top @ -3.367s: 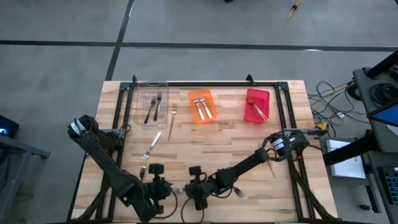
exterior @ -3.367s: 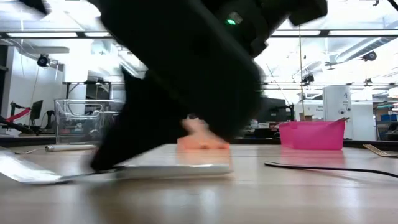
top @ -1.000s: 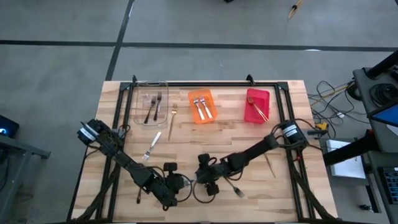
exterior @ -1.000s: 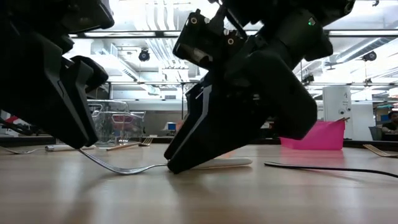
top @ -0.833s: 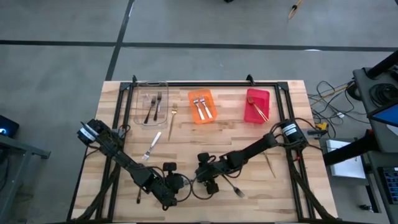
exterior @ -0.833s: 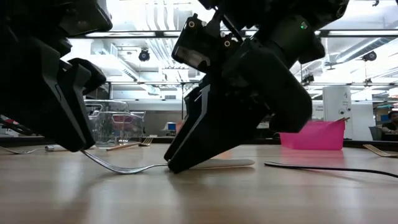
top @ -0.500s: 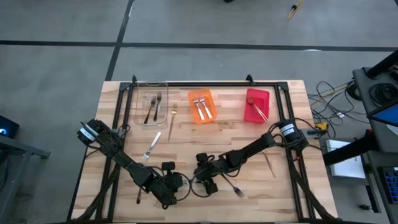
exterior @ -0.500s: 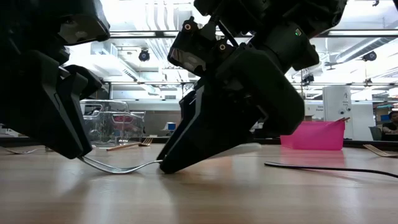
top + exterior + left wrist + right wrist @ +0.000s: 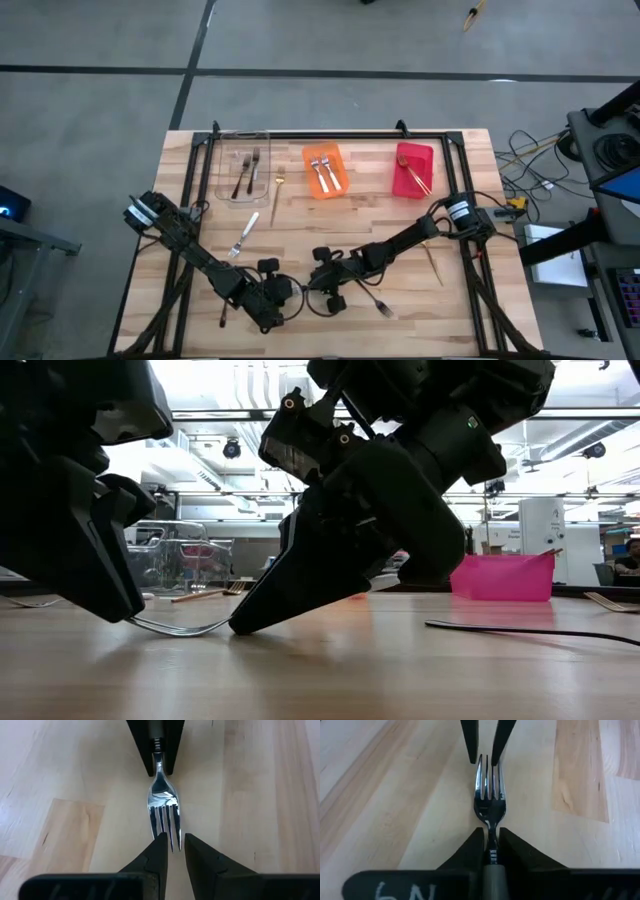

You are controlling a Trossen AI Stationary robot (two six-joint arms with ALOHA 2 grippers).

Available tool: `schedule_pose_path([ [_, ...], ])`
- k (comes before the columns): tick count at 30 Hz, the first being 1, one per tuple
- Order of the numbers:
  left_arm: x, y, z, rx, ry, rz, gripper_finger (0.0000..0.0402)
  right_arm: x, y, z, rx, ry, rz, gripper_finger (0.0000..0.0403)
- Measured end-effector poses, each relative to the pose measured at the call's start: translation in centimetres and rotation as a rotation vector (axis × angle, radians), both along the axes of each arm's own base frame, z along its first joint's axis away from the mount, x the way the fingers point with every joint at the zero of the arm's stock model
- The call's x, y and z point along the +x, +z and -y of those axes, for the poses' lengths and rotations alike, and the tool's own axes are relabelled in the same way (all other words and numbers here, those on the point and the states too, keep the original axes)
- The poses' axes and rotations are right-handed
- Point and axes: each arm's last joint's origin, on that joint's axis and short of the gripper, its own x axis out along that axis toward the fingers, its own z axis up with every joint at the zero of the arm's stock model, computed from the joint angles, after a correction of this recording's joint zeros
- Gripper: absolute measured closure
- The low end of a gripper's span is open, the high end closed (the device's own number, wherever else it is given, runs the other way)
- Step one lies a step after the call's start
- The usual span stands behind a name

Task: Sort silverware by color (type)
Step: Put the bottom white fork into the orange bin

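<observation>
At the near edge of the table [image 9: 400, 250], the two grippers met nose to nose over a single silver fork [image 9: 163, 817]. The right gripper [image 9: 491, 837] was clamped on the fork's neck, just behind the bowl, with the handle hidden between its fingers. The tines pointed straight at the left gripper [image 9: 172, 842], whose fingers stood narrowly parted with their tips on either side of the tine ends.

The fork's long axis ran along the line joining the two grippers, roughly across the table from the right arm toward the left. In the low view the fork [image 9: 175, 626] sat close to the wood, tines curving up toward the left gripper.

A hand-over looked likely, and it would turn on that alignment: the left fingers needed only to close on the tines already lying between them.

Elsewhere, a clear bin [image 9: 243, 175], an orange bin [image 9: 324, 171] and a red bin [image 9: 413, 170] each held forks at the far side, with a few forks loose on the table between.
</observation>
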Motion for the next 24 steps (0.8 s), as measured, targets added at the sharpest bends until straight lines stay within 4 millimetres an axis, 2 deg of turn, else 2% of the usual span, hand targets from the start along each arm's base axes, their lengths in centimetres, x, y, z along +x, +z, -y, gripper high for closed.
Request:
schedule_pose_path([
  [8, 0.1, 0.3, 0.2, 0.018, -0.008, 0.005, 0.0353, 0.2, 0.6, 0.0, 0.046, -0.048, 0.032, 0.0370],
  [16, 0.3, 1.9, 0.5, 0.059, -0.058, 0.057, 0.0353, 0.4, 3.8, -0.1, 0.127, -0.110, 0.084, 0.0370],
  [24, -0.4, 6.4, -0.4, 0.211, -0.104, 0.209, 0.0353, -0.3, 6.2, 0.5, 0.136, -0.235, 0.060, 0.0370],
])
